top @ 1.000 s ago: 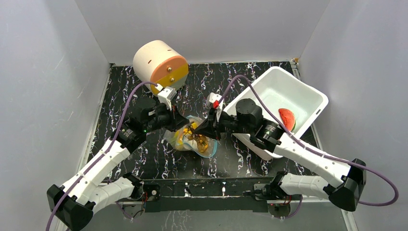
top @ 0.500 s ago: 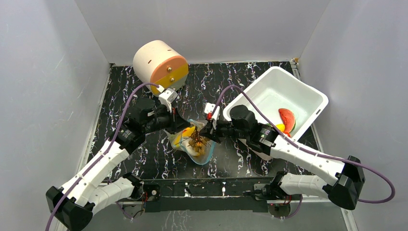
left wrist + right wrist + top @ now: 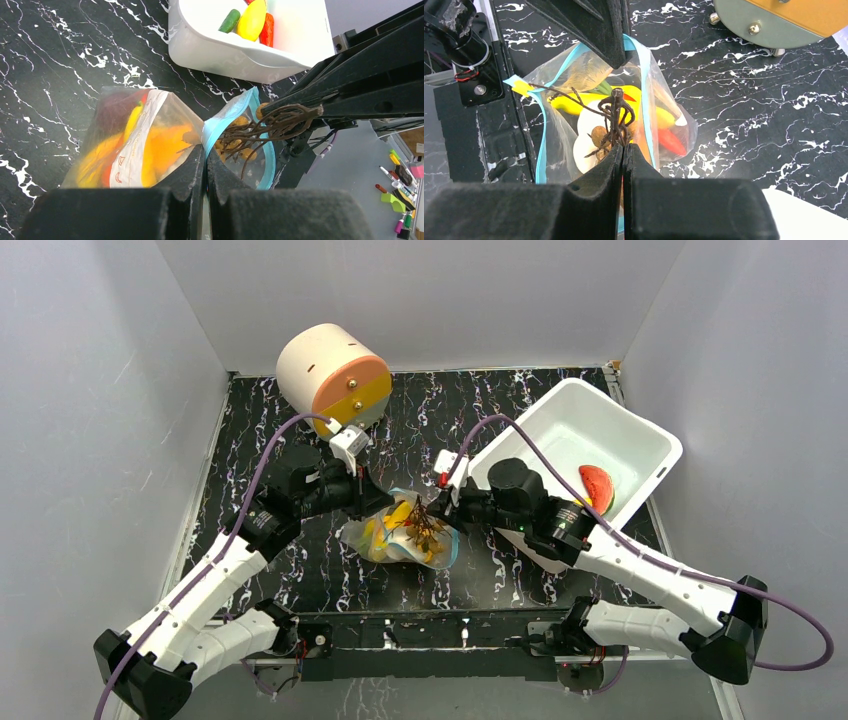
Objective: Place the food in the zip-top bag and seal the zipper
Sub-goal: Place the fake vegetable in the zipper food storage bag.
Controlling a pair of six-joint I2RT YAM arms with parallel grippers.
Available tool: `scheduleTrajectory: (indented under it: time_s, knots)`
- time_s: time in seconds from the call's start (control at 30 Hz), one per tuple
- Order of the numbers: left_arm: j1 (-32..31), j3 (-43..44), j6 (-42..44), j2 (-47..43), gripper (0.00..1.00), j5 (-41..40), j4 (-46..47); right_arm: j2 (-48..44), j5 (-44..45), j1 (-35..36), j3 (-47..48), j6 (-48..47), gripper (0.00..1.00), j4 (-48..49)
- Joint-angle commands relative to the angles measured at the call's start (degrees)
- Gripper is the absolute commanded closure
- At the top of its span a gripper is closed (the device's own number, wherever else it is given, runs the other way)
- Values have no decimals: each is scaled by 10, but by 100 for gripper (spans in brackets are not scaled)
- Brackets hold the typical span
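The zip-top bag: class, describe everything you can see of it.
The clear, floppy plastic zip-top bag rests on the black marbled tabletop between the arms, mouth open. A teal-blue zipper strip rims the mouth; a white label shows on its side. Yellow, orange and red toy food fills it. The left gripper pinches its rim with shut jaws; the right gripper holds a brown twiggy piece in the mouth.

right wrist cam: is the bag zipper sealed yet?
No. The teal zipper of the zip-top bag gapes as two separate strips, and the right gripper holds a brown twiggy piece at the mouth.
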Motion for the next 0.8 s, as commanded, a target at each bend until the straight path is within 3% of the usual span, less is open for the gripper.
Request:
scheduleTrajectory:
  time_s: [0.0, 0.77]
  knots:
    - [-2, 22, 8, -17, 100, 2, 3, -22, 17, 4, 37, 1, 100, -6]
    - [-2, 19, 5, -21, 100, -7, 3, -24, 93, 26, 81, -9, 100, -83]
